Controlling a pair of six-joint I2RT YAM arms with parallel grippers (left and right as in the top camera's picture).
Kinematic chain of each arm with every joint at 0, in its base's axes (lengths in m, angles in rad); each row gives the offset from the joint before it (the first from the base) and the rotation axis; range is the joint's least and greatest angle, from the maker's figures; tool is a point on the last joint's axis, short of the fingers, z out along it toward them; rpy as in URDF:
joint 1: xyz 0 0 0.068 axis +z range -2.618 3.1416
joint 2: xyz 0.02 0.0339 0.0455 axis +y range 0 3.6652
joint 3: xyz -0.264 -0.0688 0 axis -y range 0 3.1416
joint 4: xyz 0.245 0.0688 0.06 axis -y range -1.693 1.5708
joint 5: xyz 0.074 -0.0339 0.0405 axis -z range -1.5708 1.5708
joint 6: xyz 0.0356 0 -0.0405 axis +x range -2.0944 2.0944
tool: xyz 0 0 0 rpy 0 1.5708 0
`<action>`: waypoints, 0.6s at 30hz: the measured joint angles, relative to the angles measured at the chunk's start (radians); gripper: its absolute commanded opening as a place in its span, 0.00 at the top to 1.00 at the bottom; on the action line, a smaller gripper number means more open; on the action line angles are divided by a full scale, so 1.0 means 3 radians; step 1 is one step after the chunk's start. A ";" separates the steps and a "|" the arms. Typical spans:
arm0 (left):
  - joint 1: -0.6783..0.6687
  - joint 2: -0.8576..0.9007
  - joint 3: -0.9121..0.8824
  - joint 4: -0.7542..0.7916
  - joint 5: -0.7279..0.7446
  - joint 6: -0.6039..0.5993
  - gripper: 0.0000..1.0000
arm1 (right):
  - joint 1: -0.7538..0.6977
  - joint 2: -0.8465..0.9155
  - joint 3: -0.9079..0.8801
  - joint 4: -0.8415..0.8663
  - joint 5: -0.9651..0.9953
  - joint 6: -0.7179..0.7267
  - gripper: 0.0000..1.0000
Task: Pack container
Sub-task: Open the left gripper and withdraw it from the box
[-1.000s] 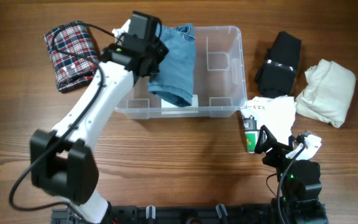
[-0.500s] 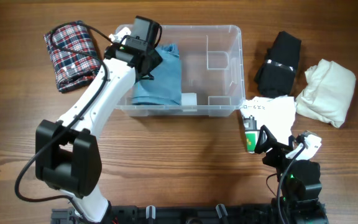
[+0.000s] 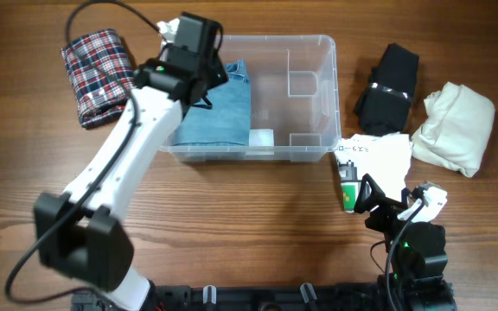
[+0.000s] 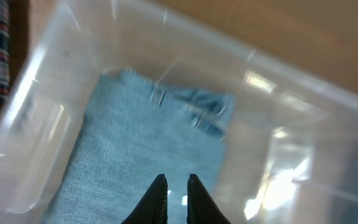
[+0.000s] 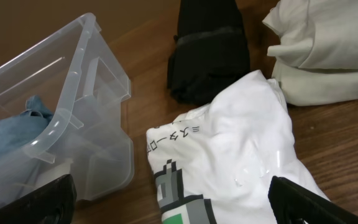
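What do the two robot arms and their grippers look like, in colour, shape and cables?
The left arm has white tubular links, black joints and a loose black cable; its fingers are slim, black and tapered. The right arm is mostly black, with a white part and black cable.

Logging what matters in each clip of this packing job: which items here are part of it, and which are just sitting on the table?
In the job: container; folded denim garment inside it; left gripper above the denim.

Sitting on the table outside it: plaid cloth; black garment; cream garment; white printed shirt. These are perhaps next to pack.
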 measured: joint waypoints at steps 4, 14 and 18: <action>-0.0014 0.0553 0.0000 -0.0112 0.0017 0.0102 0.75 | 0.0000 0.0000 0.0000 0.0000 0.0000 0.0000 0.00; 0.0109 0.0285 0.0352 -0.0371 0.0069 0.0238 0.22 | 0.0000 0.0000 0.0000 0.0000 0.0000 0.0000 0.00; 0.0553 -0.0467 0.0540 -0.0437 0.0078 0.0263 0.08 | 0.0000 0.0000 0.0000 -0.0001 0.0000 0.0000 0.00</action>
